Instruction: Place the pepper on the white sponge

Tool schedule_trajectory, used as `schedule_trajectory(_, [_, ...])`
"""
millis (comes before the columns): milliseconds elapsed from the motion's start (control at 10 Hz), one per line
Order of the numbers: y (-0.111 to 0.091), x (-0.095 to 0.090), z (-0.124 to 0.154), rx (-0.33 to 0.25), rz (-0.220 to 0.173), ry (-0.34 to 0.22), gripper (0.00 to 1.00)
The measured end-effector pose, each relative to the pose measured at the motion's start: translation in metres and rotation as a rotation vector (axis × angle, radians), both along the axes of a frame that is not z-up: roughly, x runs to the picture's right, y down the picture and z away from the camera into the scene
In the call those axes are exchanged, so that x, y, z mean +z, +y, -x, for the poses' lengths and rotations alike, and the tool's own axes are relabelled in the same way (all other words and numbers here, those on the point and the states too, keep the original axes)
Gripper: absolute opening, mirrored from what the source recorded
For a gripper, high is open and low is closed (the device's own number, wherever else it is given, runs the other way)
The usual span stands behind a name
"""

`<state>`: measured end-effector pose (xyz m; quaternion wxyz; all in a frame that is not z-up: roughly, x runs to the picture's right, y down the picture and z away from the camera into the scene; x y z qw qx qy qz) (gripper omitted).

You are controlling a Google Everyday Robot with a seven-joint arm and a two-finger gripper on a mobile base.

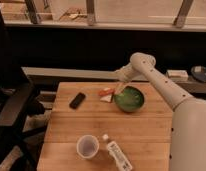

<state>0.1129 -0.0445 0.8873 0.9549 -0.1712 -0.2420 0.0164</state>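
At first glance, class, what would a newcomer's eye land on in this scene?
The big white robot arm sweeps in from the right, its hand raised over the table's far side beside the green bowl. Just left of the hand lie the red-orange pepper and the white sponge. Nearer the camera are a cup and a white labelled bottle.

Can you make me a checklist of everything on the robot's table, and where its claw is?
Surface: wooden table, light butcher-block top.
Job's things: pepper, red-orange, lying at the far side by the white sponge; whether it rests on the sponge or just beside it cannot be told.
Clutter: green bowl right of the sponge; black phone to the left; white cup and white labelled bottle lying near the front edge.
Claw: claw raised above the table, near the pepper and the bowl.
Cables: nothing seen.
Surroundings: dark chair at left; window ledge behind.
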Motion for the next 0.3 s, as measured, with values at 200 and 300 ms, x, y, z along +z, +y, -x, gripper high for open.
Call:
schedule_trajectory(200, [-0.01, -0.02, -0.011, 0.031, -0.035, -0.001, 0.8])
schedule_trajectory(300, [-0.011, -0.024, -0.011, 0.038, -0.04, -0.004, 0.8])
